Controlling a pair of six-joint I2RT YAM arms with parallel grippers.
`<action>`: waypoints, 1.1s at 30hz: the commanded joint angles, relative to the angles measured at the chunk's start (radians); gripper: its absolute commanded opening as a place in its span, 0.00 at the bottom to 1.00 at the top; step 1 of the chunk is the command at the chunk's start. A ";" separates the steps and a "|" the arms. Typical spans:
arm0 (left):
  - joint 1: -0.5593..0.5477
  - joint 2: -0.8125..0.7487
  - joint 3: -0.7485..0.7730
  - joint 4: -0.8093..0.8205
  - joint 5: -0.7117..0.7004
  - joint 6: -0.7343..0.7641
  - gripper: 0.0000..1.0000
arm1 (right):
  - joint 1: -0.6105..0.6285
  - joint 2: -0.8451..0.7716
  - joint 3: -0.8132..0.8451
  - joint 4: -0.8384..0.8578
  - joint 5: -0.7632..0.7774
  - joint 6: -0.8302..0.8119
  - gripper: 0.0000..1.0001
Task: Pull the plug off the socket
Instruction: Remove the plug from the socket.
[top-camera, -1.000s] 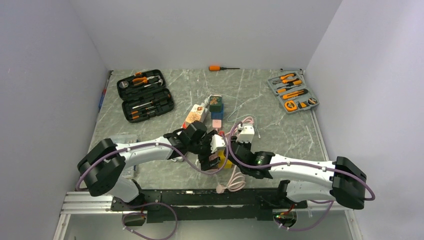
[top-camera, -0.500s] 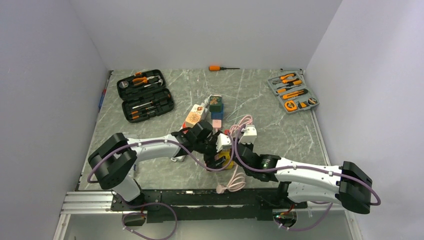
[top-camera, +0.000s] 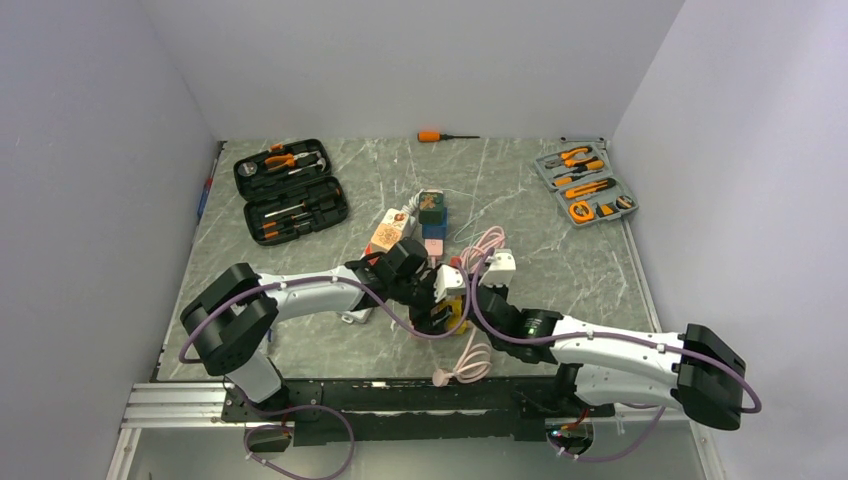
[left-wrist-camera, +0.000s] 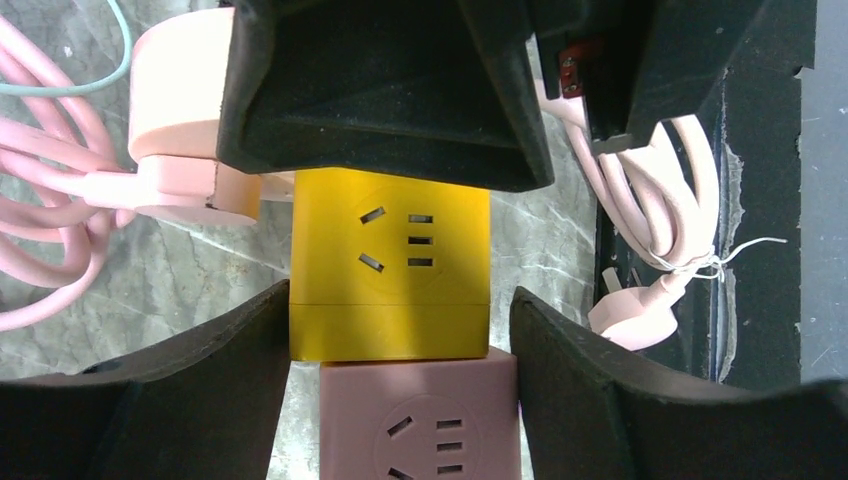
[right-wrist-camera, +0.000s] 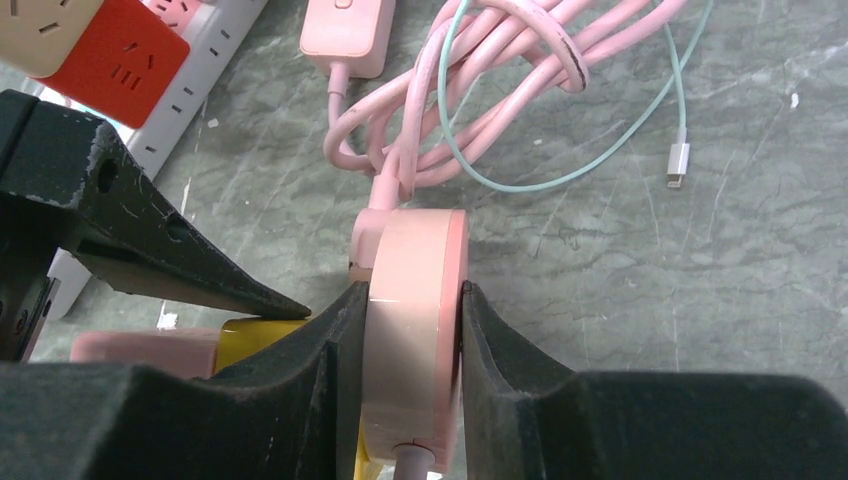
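Observation:
A yellow cube socket (left-wrist-camera: 390, 250) sits on the table with a pink cube socket (left-wrist-camera: 420, 420) against its left face. The round pink plug (right-wrist-camera: 415, 270) is pressed against the yellow cube's side. My right gripper (right-wrist-camera: 412, 292) is shut on the plug, one pad on each flat face. My left gripper (left-wrist-camera: 400, 310) straddles the two cubes. Its left finger (left-wrist-camera: 200, 380) touches the yellow cube, while the right finger (left-wrist-camera: 620, 380) stands a small gap away. In the top view both grippers meet at the yellow socket (top-camera: 456, 324).
The plug's pink cable bundle (right-wrist-camera: 470, 60) and a teal cable (right-wrist-camera: 600, 150) lie beyond the plug. A tied pink cable coil (left-wrist-camera: 660, 230) rests at the table's near edge. A white power strip (top-camera: 395, 228), black tool case (top-camera: 291, 190), grey tool tray (top-camera: 585, 183) and orange screwdriver (top-camera: 440, 135) lie farther back.
My left arm has moved right onto the sockets, and its jaws have narrowed around the yellow cube. The right gripper keeps its hold on the plug.

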 joint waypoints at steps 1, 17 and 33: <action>-0.038 0.035 0.064 0.151 -0.058 0.039 0.60 | 0.040 -0.064 0.022 0.280 -0.212 -0.023 0.43; -0.038 0.002 0.046 0.096 -0.120 0.085 0.09 | 0.025 -0.499 -0.105 -0.006 -0.082 0.124 0.80; -0.042 -0.010 0.028 0.093 -0.119 0.051 0.36 | -0.303 -0.405 -0.030 -0.136 -0.330 0.095 0.71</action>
